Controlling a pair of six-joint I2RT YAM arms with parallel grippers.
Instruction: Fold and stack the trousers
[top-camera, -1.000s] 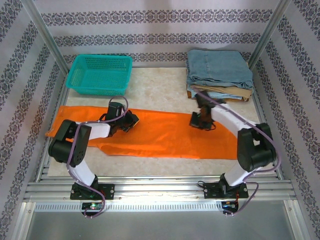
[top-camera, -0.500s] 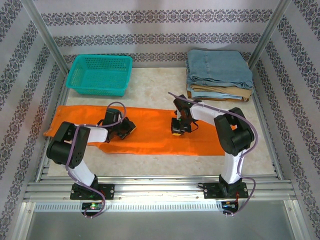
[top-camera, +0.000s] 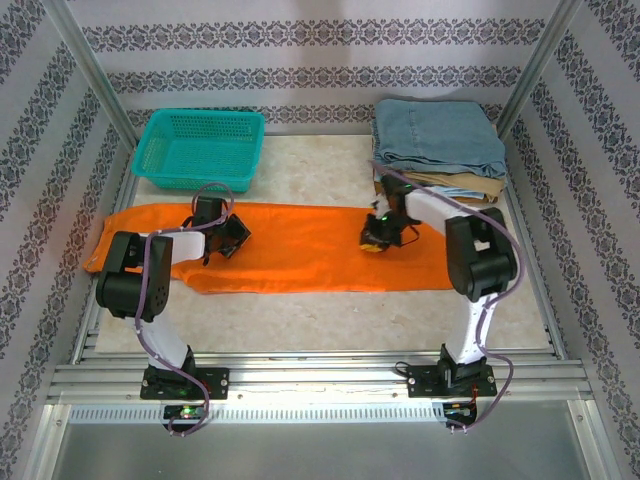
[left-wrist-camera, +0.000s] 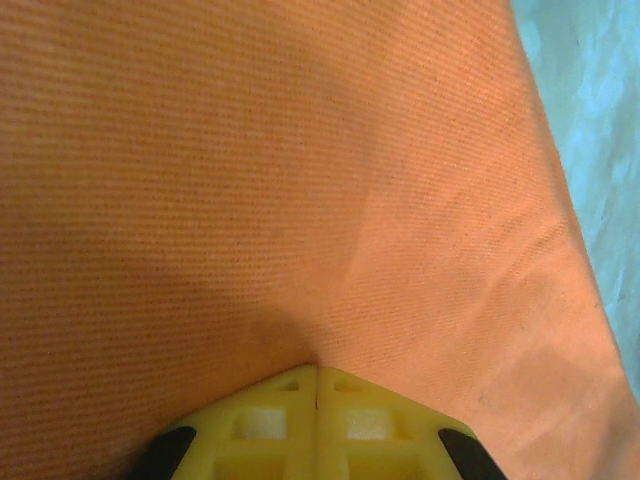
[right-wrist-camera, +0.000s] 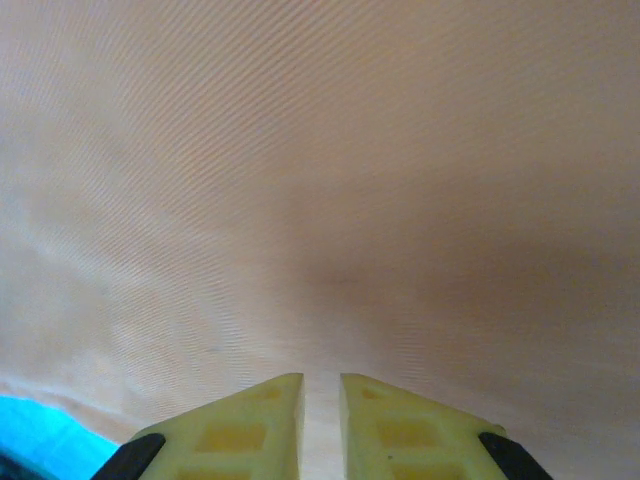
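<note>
Across the middle of the table the trousers (top-camera: 300, 258) lie flat as one long orange strip, long axis running left to right, in front of the teal basket (top-camera: 200, 150) and the folded pile (top-camera: 440, 150). Both tools sit on the strip. The left gripper (top-camera: 228, 235) is clamped tight toward the left end, with cloth creasing into its tips. The right gripper (top-camera: 377, 240) is right of centre, jaws a sliver apart and apparently pinching nothing. A fold across the length likely turns on the left arm — it alone seems to have hold.
</note>
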